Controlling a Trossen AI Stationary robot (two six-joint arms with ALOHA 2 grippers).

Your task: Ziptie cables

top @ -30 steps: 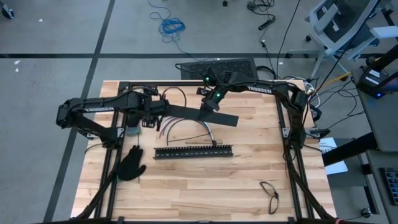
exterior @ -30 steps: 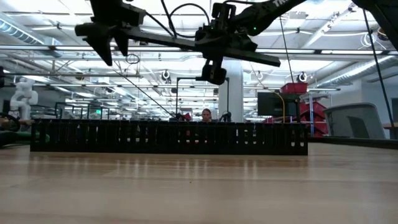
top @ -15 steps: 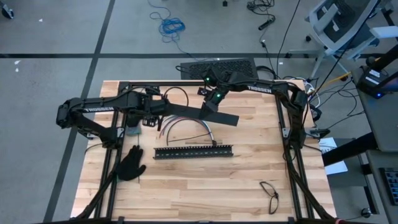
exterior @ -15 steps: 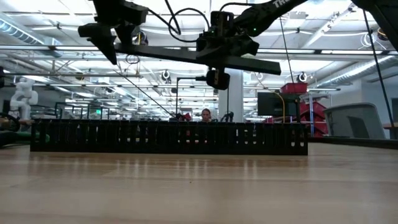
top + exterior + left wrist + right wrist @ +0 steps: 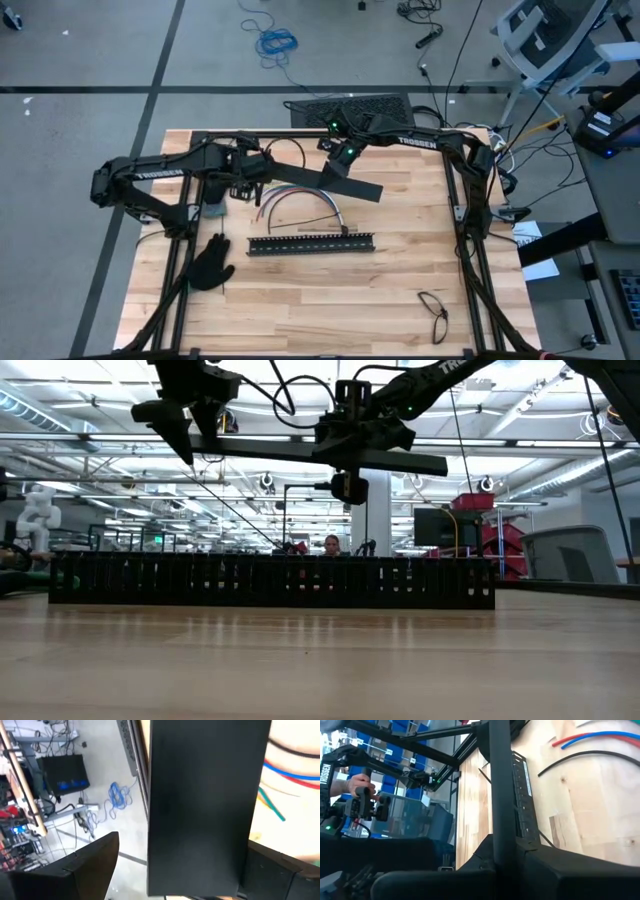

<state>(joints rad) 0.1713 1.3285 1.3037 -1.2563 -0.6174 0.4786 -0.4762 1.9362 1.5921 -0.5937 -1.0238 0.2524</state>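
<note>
A long flat black bar point(image 5: 365, 188) hangs in the air over the far half of the table, with my right gripper point(image 5: 335, 172) shut on it. My left gripper point(image 5: 252, 178) stands open around the bar's left end point(image 5: 205, 795), one finger point(image 5: 85, 865) clearly apart from it. The cables point(image 5: 300, 197), red, blue, white and yellow-green, lie in loose arcs on the table below the bar. A thin black strand point(image 5: 580, 756) lies beside them; whether it is a ziptie I cannot tell. My right gripper pinches the black bar between its two fingers, about the middle of its length point(image 5: 345, 180), coming from the table's far side and slanting down. The fingers lie across the bar. The bar hangs clear of the table, nearly level point(image 5: 280, 448). My left gripper has the bar's left end between its fingers; whether the finger point(image 5: 280, 870) next to the bar's edge touches it, I cannot tell.
A second black slotted bar point(image 5: 312, 243) lies across the table's middle, nearer than the cables. A black glove point(image 5: 212, 262) lies at the near left, a pair of glasses point(image 5: 433, 315) at the near right. A keyboard point(image 5: 350, 108) sits at the far edge.
My left gripper has rolled at the wrist and swung slightly toward the bar's left end, which now sits between its fingers. The bar in my right gripper has tipped from slanting to nearly level, its left end coming down.
</note>
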